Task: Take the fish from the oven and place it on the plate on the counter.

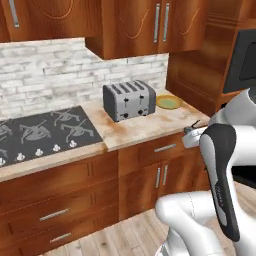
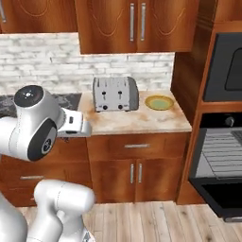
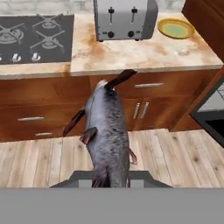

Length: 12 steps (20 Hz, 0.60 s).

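Right base view gives you the oven (image 2: 222, 165) at the far right, its door dropped open and a wire rack showing inside. Left of it runs the counter (image 2: 137, 122), with a silver toaster (image 2: 115, 94) near the wall. You can see the plate (image 2: 159, 102) just right of the toaster, bare, near the counter's oven end. From the hand view, the fish (image 3: 107, 131) hangs out in front of the cabinet fronts, over the wood floor, tail up. Your gripper (image 3: 109, 179) is clamped on its lower end, fingertips hidden behind its grey body.
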### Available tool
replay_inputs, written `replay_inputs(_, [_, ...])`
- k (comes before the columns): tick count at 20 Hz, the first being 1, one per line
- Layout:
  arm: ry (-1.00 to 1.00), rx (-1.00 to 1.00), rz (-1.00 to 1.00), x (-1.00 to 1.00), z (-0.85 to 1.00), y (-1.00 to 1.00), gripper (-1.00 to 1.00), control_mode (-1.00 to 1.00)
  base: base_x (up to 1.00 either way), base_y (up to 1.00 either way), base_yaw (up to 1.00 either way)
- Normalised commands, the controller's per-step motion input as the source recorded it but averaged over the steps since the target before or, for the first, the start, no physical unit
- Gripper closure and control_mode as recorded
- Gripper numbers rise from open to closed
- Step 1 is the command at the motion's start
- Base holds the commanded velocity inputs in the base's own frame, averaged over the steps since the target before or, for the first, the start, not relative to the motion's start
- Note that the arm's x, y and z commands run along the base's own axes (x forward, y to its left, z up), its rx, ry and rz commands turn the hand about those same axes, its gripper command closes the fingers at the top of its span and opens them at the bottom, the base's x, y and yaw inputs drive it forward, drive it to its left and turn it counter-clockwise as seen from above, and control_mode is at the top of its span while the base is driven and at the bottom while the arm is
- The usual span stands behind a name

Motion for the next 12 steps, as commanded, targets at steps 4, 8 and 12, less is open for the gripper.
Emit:
replay_inputs(4, [0.0,0.0,0.0,0.0,0.0,0.0,1.0,1.0,1.0,0.0,-0.28])
replay_inputs(8, [0.0,0.0,0.0,0.0,0.0,0.0,1.0,1.0,1.0,-0.29,-0.11])
replay_inputs(12, [0.0,0.0,0.0,0.0,0.0,0.0,1.0,1.0,0.98,-0.94,-0.28])
